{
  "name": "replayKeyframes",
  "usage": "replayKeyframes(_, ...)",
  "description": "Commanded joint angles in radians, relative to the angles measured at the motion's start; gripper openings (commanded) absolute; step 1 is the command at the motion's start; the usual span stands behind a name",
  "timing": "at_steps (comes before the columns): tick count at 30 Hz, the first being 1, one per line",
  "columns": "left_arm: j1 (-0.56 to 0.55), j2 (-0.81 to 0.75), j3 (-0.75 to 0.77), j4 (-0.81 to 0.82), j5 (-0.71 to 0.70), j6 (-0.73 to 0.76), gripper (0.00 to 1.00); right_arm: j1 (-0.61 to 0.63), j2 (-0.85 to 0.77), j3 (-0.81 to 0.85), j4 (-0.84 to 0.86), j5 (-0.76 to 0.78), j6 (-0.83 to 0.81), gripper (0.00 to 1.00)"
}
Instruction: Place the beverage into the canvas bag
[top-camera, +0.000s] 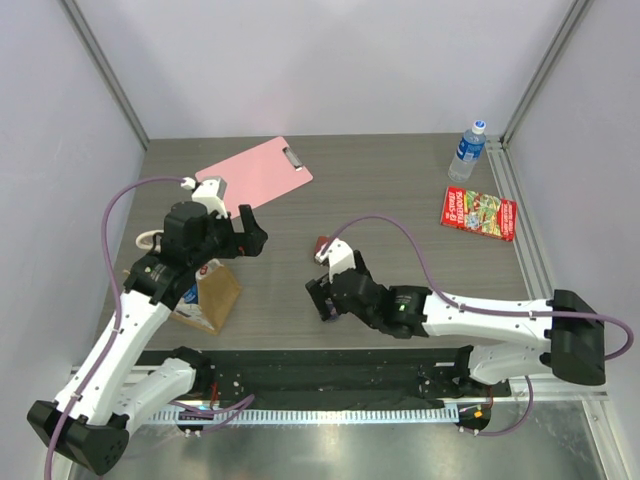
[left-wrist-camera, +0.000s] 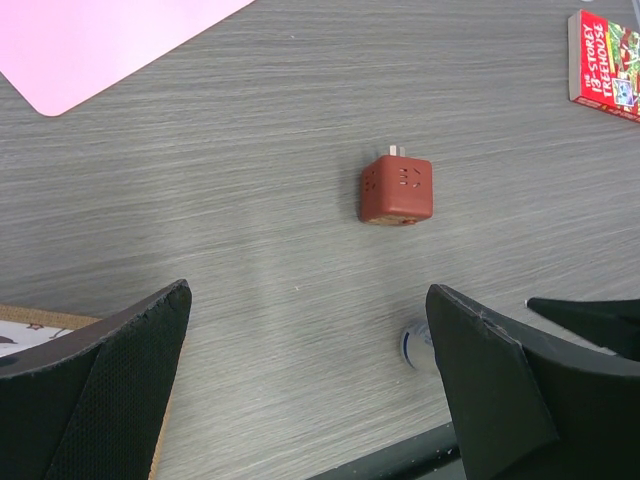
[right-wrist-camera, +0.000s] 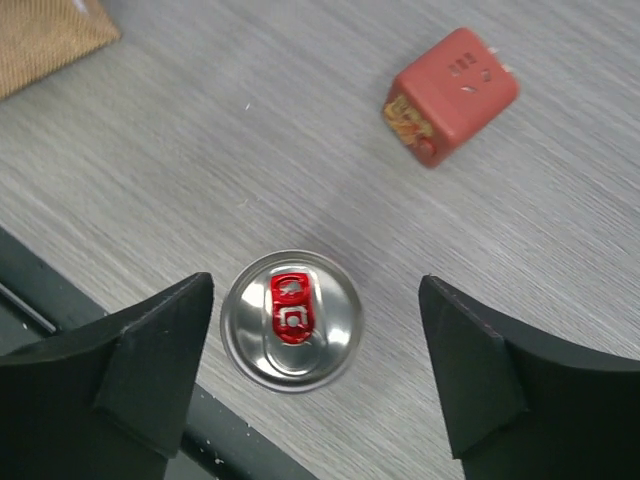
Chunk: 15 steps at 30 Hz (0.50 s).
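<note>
Right gripper (right-wrist-camera: 315, 288) fingers fill the lower corners of the right wrist view, spread wide. The can (right-wrist-camera: 291, 318) stands upright between them at the lower middle of the frame, close to the near edge of the table (top-camera: 400, 180). Bare wood shows on each side of the can, so neither finger touches it, and its silver top with a red tab faces the camera. A reddish-brown box (right-wrist-camera: 455, 95) lies at the upper right of that view, apart from the can, and a corner of the bag (right-wrist-camera: 45, 35) shows at the upper left. In the top view the right arm reaches in from the lower right to the middle, and its gripper hides the can. At the lower left the tan bag stands near the front edge, partly under the left arm and well apart from the can. The left gripper (top-camera: 245, 230) hangs just above and to the right of the bag, with its jaws wide and nothing in them. In its own view the box lies past the fingers, at the upper middle. Farther back a pink clipboard (top-camera: 255, 172) lies flat at the upper left of the table. A red book (top-camera: 478, 212) lies at the right, and a water bottle (top-camera: 468, 150) stands upright in the far right corner.
</note>
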Motion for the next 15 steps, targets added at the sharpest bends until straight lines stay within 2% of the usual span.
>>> replayKeyframes(1,-0.004,0.003,-0.003,0.039,0.001,0.014,1.00,0.004,-0.085,0.065,-0.010,0.109,0.033,0.93)
replayKeyframes(5,-0.018,0.003,-0.005,0.040,0.005,0.016,1.00,-0.077,-0.122,0.079,-0.111,0.107,0.068,0.95)
replayKeyframes(6,-0.025,0.006,-0.004,0.040,0.005,0.016,1.00,-0.145,-0.134,0.072,-0.134,0.078,0.076,0.95)
replayKeyframes(8,-0.059,0.014,-0.002,0.037,0.009,0.019,1.00,-0.215,-0.188,0.045,-0.145,0.038,0.100,0.94)
replayKeyframes(9,-0.071,0.017,-0.002,0.037,0.011,0.017,1.00,-0.289,-0.213,0.034,-0.151,0.006,0.105,0.94)
replayKeyframes(15,-0.214,0.061,0.018,0.034,-0.011,0.020,0.97,-0.473,-0.319,-0.033,-0.171,-0.046,0.117,0.95)
